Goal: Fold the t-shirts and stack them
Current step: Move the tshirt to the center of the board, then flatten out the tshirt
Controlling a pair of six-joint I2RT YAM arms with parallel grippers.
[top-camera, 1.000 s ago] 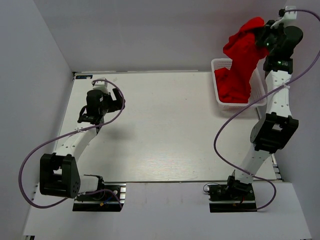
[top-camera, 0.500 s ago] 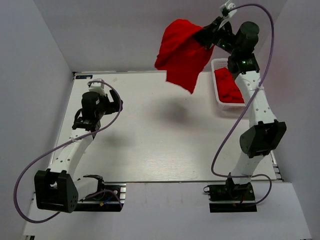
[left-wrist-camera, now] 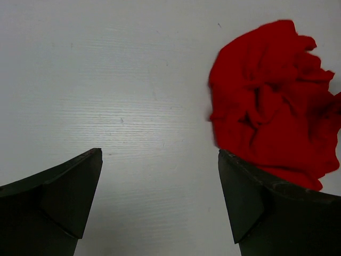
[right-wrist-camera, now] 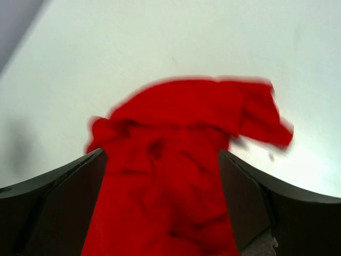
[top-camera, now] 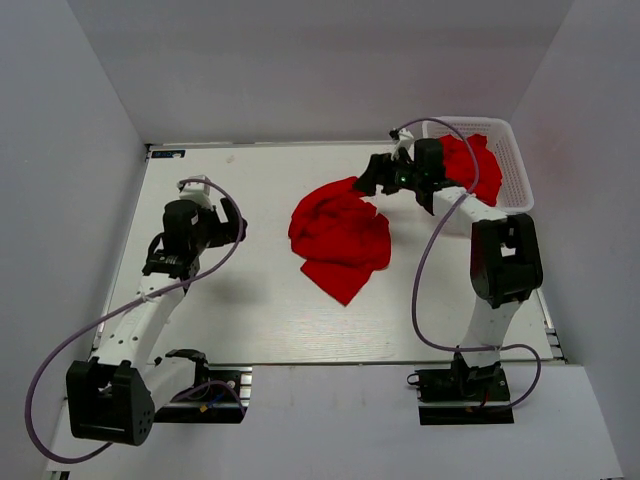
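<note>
One red t-shirt (top-camera: 340, 236) lies crumpled in a heap on the white table, right of centre. My right gripper (top-camera: 371, 180) hovers at its far right edge, jaws wide open. In the right wrist view the same t-shirt (right-wrist-camera: 181, 160) fills the space under and between the open fingers of the right gripper (right-wrist-camera: 160, 156), blurred and not pinched. More red t-shirt fabric (top-camera: 463, 160) sits in the white basket (top-camera: 506, 126). My left gripper (top-camera: 231, 222) stands open to the left of the heap, apart from it. The left wrist view shows the heap (left-wrist-camera: 272, 96) ahead and to the right of the left gripper (left-wrist-camera: 160, 153).
The white lattice basket stands at the back right corner of the table. Grey walls close in the left, back and right sides. Purple cables loop from both arms over the table.
The right arm swung a t-shirt out of the basket, carried it left through the air, lowered it onto the table and opened its jaws. The left arm shifted only slightly.
</note>
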